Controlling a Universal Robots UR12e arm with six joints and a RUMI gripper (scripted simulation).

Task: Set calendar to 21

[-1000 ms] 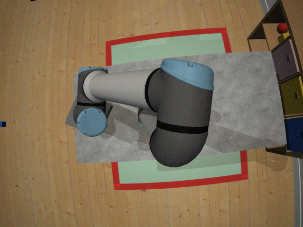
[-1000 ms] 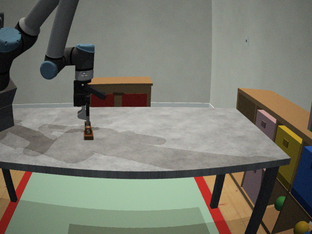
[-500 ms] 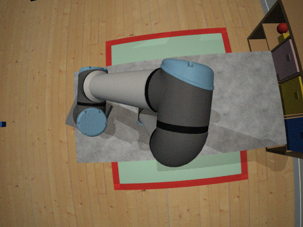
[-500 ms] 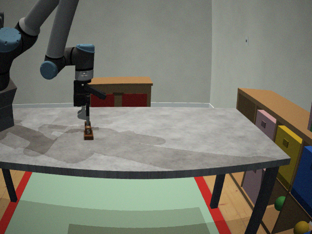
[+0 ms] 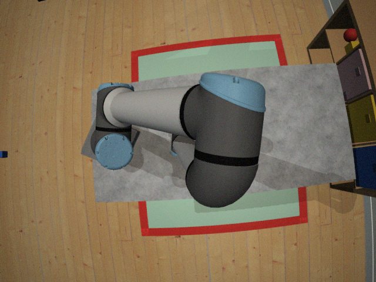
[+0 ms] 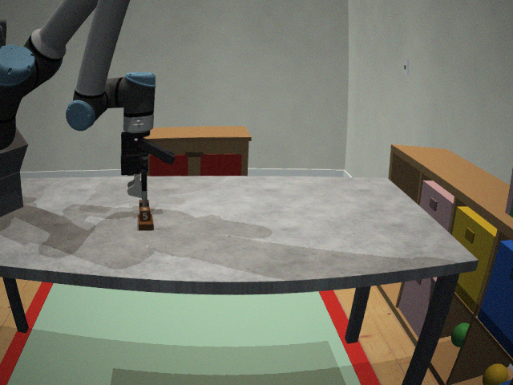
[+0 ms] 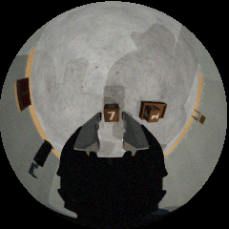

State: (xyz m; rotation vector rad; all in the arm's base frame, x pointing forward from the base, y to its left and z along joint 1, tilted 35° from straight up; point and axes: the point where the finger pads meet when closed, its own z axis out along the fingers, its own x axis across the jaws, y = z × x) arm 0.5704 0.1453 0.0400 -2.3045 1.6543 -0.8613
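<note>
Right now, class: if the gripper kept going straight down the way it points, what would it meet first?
The gripper points down at the table. Directly below, between its fingers, lies the cube showing 7, so it would probably meet that cube first; whether the fingers already touch it is unclear.

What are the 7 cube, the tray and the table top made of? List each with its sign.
7 cube: probably painted or stained wood; flat matte brown faces, white printed digit.
Tray: likely the same wood; matching dull brown, darker rim, no shine.
Table top: looks like concrete or stone-look laminate; mottled grey, matte, thin dark edge.
</note>
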